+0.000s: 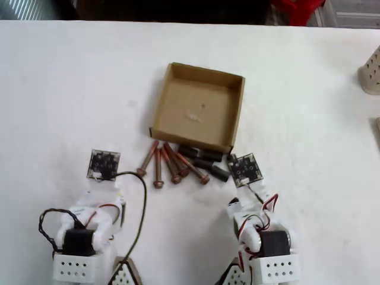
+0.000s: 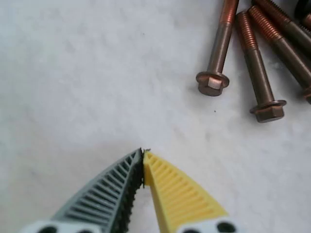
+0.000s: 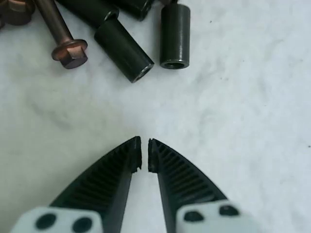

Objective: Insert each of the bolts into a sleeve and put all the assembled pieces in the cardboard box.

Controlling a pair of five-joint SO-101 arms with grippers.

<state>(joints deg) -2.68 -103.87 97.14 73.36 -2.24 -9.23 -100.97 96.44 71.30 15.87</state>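
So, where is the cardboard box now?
In the high view the cardboard box lies near the middle, with the bolts and sleeves just before its near wall.

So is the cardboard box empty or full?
Empty. The cardboard box shows only its bare floor with a small pale mark; the bolts and sleeves lie on the table outside it.

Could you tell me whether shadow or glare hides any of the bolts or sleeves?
High view: even light, the bright table slightly glary, the dark sleeves merging near the cardboard box wall. Left wrist view: soft shadows, mild sheen on the bolts. Right wrist view: sleeve bores dark; nothing hidden.
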